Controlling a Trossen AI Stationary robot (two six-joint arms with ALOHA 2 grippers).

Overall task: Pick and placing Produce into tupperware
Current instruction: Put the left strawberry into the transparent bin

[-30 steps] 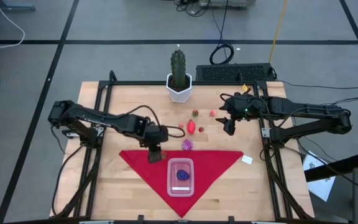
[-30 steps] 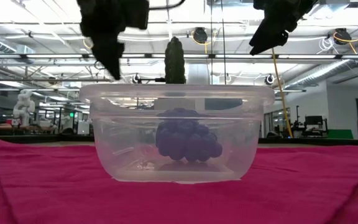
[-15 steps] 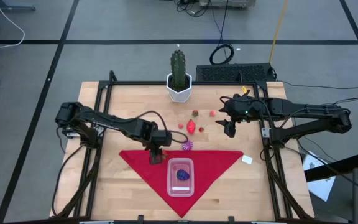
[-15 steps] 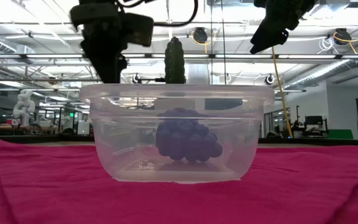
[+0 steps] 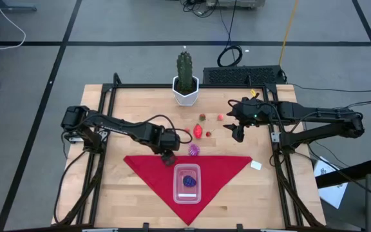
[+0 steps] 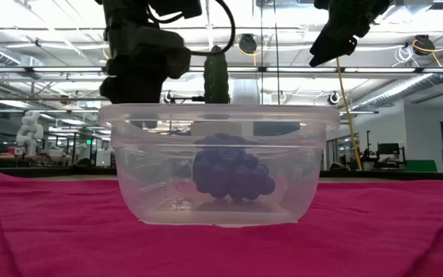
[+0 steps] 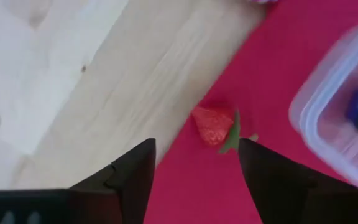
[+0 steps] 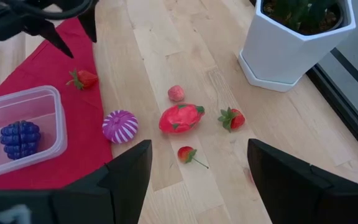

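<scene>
My left gripper [image 5: 168, 157] hangs open over the red cloth's far left edge, fingers pointing down. A small red strawberry [image 7: 214, 126] lies on the cloth just beyond the fingertips, untouched. The clear tupperware [image 5: 187, 183] stands on the cloth's middle with a dark purple berry [image 5: 189, 181] resting on its floor. More produce lies on the wood behind the cloth: a purple-white striped piece [image 8: 120, 126], a red-pink fruit [image 8: 180, 118], a second strawberry [image 8: 232, 118] and three tiny red and pink pieces. My right gripper [image 5: 237, 133] waits open above the table's far right.
A red triangular cloth [image 5: 148, 166] covers the table's near middle. A green cactus in a white pot [image 5: 185, 80] stands at the far edge. A small white tag [image 5: 256, 165] lies right of the cloth. Bare wood shows on the left and right of the cloth.
My left gripper has sunk toward the cloth, rolled about its own pointing line and shifted slightly toward the tupperware. My right gripper has kept still.
</scene>
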